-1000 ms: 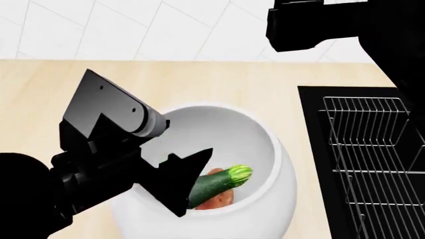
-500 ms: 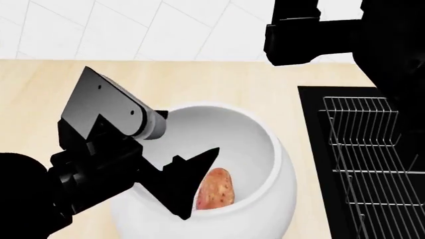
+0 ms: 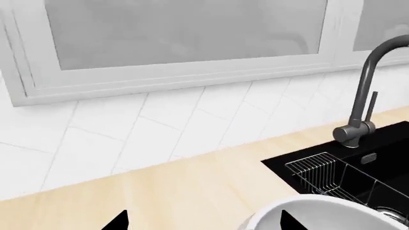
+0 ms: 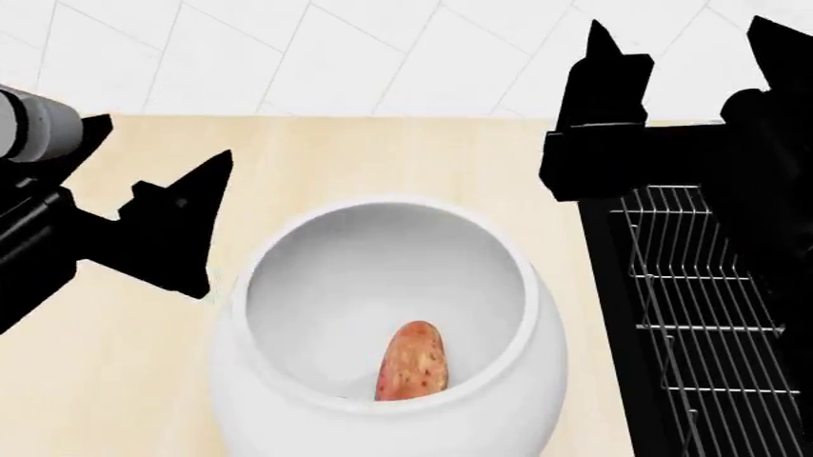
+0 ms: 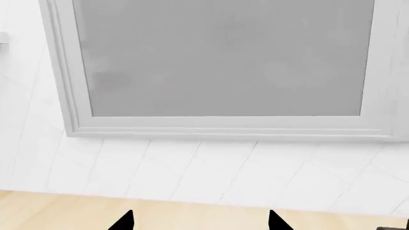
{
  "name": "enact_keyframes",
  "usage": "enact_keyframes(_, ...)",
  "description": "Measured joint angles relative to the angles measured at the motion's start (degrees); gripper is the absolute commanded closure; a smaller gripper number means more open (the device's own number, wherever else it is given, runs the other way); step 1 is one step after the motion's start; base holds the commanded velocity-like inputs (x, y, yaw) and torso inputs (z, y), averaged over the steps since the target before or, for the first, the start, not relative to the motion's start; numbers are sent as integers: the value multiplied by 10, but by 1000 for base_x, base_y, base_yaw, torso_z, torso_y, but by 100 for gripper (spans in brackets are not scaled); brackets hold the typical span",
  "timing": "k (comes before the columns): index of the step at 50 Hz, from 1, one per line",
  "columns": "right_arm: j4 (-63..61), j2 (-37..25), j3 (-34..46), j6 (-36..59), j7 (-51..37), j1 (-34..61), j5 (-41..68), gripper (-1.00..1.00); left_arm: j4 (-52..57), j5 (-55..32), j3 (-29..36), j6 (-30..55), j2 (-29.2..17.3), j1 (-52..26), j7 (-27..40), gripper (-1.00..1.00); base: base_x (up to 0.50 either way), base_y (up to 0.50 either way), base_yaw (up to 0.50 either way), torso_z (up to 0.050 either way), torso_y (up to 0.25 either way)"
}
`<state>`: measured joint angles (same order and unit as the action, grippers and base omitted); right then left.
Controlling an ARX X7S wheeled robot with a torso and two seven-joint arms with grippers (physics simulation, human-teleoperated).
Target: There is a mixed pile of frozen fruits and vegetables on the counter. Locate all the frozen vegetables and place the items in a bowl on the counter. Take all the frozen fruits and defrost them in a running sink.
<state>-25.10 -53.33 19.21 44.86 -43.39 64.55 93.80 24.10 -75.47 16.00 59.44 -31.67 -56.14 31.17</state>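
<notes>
Half a second ago the left gripper (image 4: 190,224) hung over the bowl (image 4: 305,400), covering part of its mouth; now it has drawn back to the left, clear of the rim, and the whole opening shows. The right gripper (image 4: 692,48) has come into view too, held high beside the sink (image 4: 610,314), where before only a black block of that arm showed. A second ago a zucchini lay across the sweet potato (image 4: 412,361) in the bowl; now only the sweet potato is visible there, leaning against the near inner wall.

From the head view, the bowl stands on the table (image 4: 381,157) just left of the sink, and the wire rack (image 4: 711,314) lies across the basin. One left finger shows here, so this view alone does not tell the spread.

From the left wrist view, two dark fingertips (image 3: 118,223) stand well apart with nothing between them; the bowl's rim sits by one of them. Only this view shows the faucet (image 3: 364,96).

From the right wrist view, both fingertips (image 5: 124,221) are likewise apart and empty, pointing at the table's far edge and the window (image 5: 223,57).
</notes>
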Motion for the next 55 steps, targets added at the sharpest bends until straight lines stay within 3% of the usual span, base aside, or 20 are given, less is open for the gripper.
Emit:
enact_keyframes(13,-83,-59,-60,-65,-27,-122,-15,-100,83,-7,-75,-25,-75,96,73,-100,0,0,0,0,0)
enact_keyframes(30,-171,-139,-157,-138,-37,-327,-44,-100,156,35,-137,-81,-126,258,91,-100,-7,0,0,0,0)
enact_keyframes(40,-188,-158,-185,-153,-41,-383,-45,-100,179,31,-164,-97,-142,301,95,-100,-318,-1,0,0,0)
enact_keyframes(55,-193,-163,-196,-159,-40,-412,-49,-100,186,32,-160,-100,-140,304,106,-100,-344,-1,0,0,0)
